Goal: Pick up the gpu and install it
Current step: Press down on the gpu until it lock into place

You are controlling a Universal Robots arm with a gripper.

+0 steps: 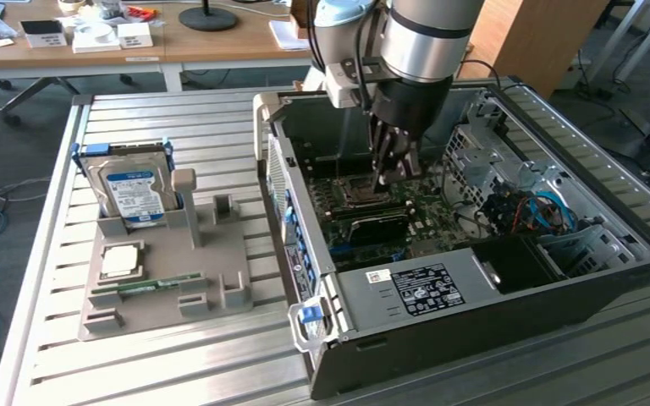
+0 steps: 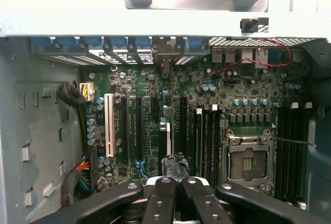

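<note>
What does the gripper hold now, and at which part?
Nothing: the gripper is shut over the motherboard slots, with nothing between its fingers.

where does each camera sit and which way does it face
Exterior view: off the arm, above one corner of the slatted metal table, looking down at the open black computer case, the grey parts holder and the silver robot arm with its black tool lowered into the case.
Wrist view: on the wrist, above the open case, facing the green motherboard; the shut black tool fingers show at the picture's edge.
Shared: motherboard, silver CPU socket, tool.
</note>
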